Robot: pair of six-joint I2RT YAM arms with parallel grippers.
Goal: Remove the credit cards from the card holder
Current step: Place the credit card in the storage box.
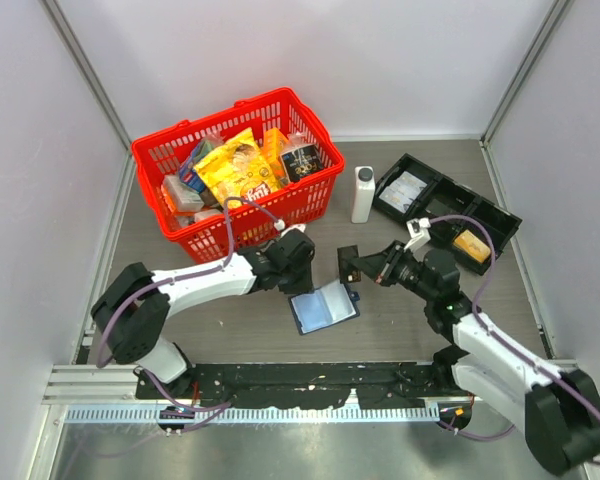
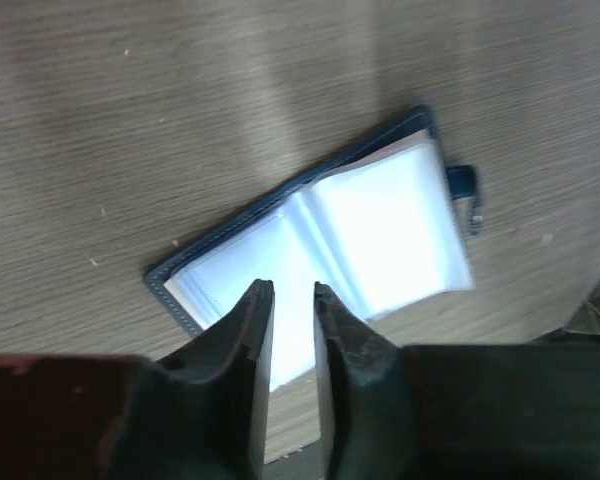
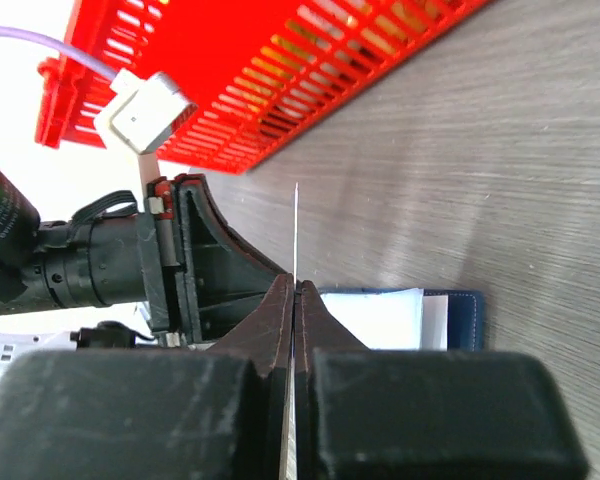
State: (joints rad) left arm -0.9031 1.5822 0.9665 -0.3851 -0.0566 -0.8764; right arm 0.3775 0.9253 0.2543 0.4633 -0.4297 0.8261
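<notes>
The navy card holder (image 1: 323, 307) lies open on the table, its pale clear sleeves facing up. In the left wrist view the card holder (image 2: 360, 230) sits just beyond my left gripper (image 2: 292, 290), which hovers over its near edge, open by a narrow gap with nothing between the fingers. My right gripper (image 1: 377, 268) is to the right of the holder, above the table, shut on a credit card (image 1: 348, 264) that looks dark from above. In the right wrist view this credit card (image 3: 296, 235) shows edge-on as a thin line rising from the right gripper (image 3: 296, 287), with the card holder (image 3: 400, 318) behind it.
A red basket (image 1: 240, 170) full of packaged goods stands at the back left, close behind the left arm. A white bottle (image 1: 363, 193) and a black compartment tray (image 1: 445, 210) holding white packets and an orange item stand at the back right.
</notes>
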